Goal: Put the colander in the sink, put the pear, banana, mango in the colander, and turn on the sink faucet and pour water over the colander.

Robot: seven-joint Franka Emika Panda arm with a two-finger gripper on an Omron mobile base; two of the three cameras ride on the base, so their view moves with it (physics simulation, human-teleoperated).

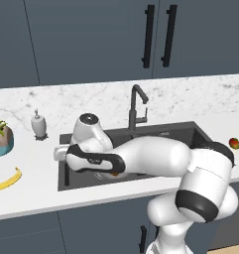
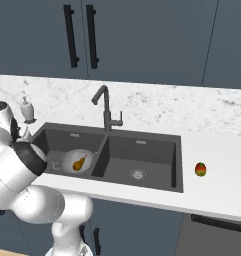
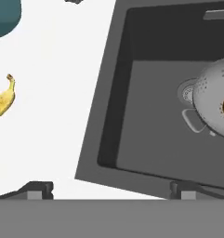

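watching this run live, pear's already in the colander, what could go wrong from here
The banana lies flat on the counter left of the sink, so the open gripper may skid off its curve. The mango sits far right, across both basins; a long carry risks a drop. The colander is small and already holds the pear, so the long banana might overhang or tip out.
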